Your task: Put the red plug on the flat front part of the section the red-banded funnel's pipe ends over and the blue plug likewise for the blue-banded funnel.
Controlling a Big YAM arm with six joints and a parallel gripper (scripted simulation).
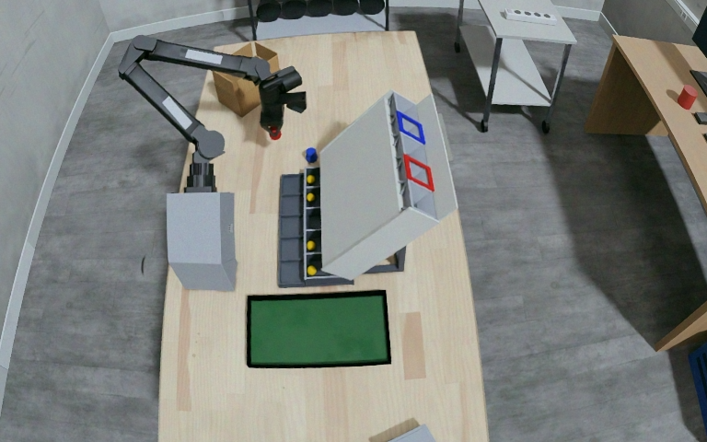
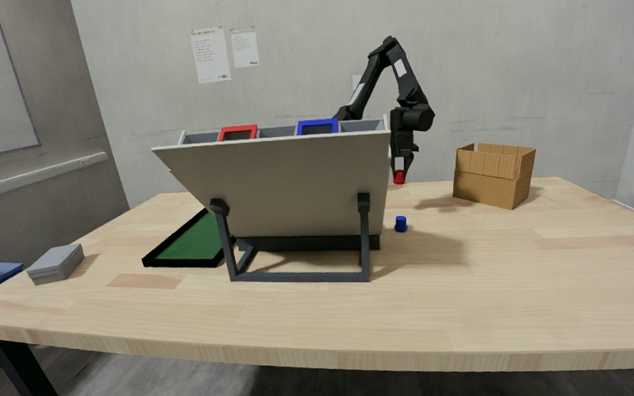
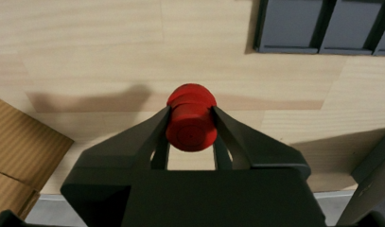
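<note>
My gripper (image 1: pixel 274 131) (image 2: pixel 399 172) (image 3: pixel 191 113) is shut on the red plug (image 1: pixel 274 133) (image 2: pixel 399 176) (image 3: pixel 191 124) and holds it above the table, between the cardboard box and the sectioned tray. The blue plug (image 1: pixel 310 155) (image 2: pixel 399 223) stands on the table beside the tray's end. The grey cover (image 1: pixel 357 186) (image 2: pixel 281 181) leans on its stand; on top are the red-banded funnel (image 1: pixel 418 171) (image 2: pixel 237 132) and the blue-banded funnel (image 1: pixel 411 127) (image 2: pixel 316 127). The dark sectioned tray (image 1: pixel 290 229) (image 3: pixel 293 26) has flat front parts; several yellow marbles (image 1: pixel 310 195) lie in its sections.
A cardboard box (image 1: pixel 242 82) (image 2: pixel 493 174) (image 3: pixel 19 151) stands behind the gripper. A green mat with a black border (image 1: pixel 318 328) (image 2: pixel 187 242) lies past the tray's far end. The arm's grey base block (image 1: pixel 202 240) sits at the table edge. A small grey box (image 2: pixel 56 263) lies at the left.
</note>
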